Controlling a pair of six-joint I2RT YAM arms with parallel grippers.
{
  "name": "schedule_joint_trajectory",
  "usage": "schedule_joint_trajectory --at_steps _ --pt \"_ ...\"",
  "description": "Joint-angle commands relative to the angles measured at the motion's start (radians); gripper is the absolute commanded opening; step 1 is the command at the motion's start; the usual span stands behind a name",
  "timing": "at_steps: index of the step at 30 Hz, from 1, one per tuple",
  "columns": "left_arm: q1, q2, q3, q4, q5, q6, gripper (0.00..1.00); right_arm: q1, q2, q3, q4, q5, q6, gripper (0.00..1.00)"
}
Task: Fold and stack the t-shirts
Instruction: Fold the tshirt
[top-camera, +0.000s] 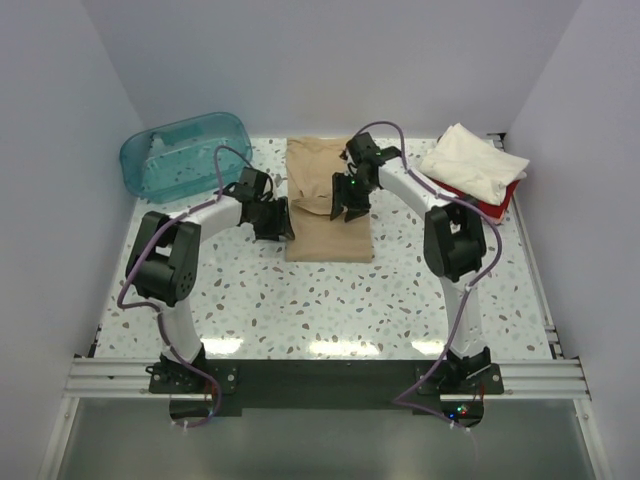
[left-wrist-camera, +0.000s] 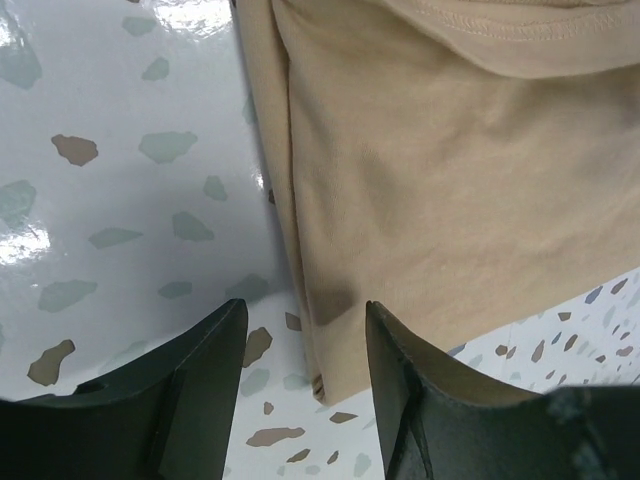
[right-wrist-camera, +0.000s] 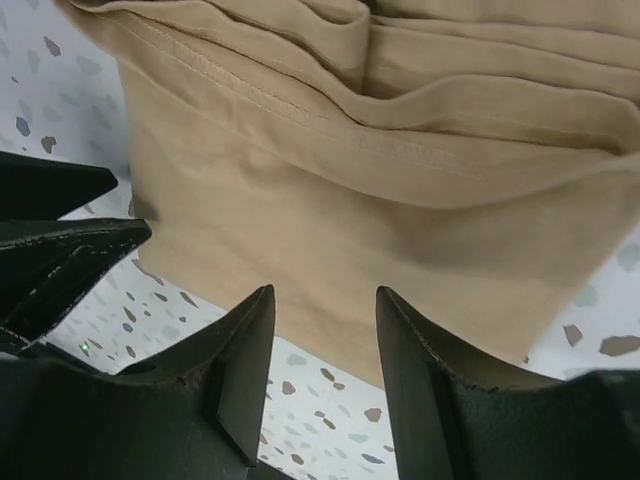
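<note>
The tan t-shirt (top-camera: 327, 200) lies folded into a long rectangle in the middle of the table, with a loose fold across its middle. My left gripper (top-camera: 272, 220) is open and empty at the shirt's left edge, its jaws either side of the near-left corner (left-wrist-camera: 325, 330). My right gripper (top-camera: 350, 200) is open and empty just above the shirt's right half, over the flat near part (right-wrist-camera: 330, 270) below the fold. A cream-white shirt (top-camera: 472, 160) lies crumpled on a folded red one (top-camera: 492, 205) at the back right. No pink shirt shows.
A translucent teal plastic tub (top-camera: 185, 152) lies at the back left. White walls close in the table on both sides. The terrazzo tabletop (top-camera: 330, 310) runs bare from the shirt to the arm bases.
</note>
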Motion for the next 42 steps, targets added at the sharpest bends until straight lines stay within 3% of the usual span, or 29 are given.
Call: schedule_joint_trajectory --at_steps 1,6,12,22,26,33,42 --pt "-0.004 -0.001 0.006 -0.001 0.038 0.048 0.55 0.014 0.06 0.069 0.027 -0.012 0.022 0.48" --pt "-0.004 0.052 0.023 -0.065 0.009 0.077 0.47 0.017 0.108 0.111 -0.005 0.016 0.031 0.46" --pt "-0.004 0.058 0.03 -0.083 0.001 0.1 0.47 0.019 0.16 0.152 0.004 0.04 0.042 0.45" --pt "-0.004 0.049 0.033 -0.119 -0.028 0.14 0.47 0.014 0.298 0.453 0.009 0.187 0.094 0.49" --pt "-0.004 0.032 0.027 -0.126 -0.037 0.154 0.47 -0.004 0.289 0.488 0.084 0.198 0.129 0.5" --pt "-0.004 -0.006 0.023 -0.131 -0.048 0.154 0.49 -0.015 0.162 0.38 0.165 0.186 0.106 0.52" --pt "-0.004 -0.086 0.006 -0.094 0.022 0.121 0.51 -0.016 -0.11 -0.002 0.211 0.17 0.062 0.54"
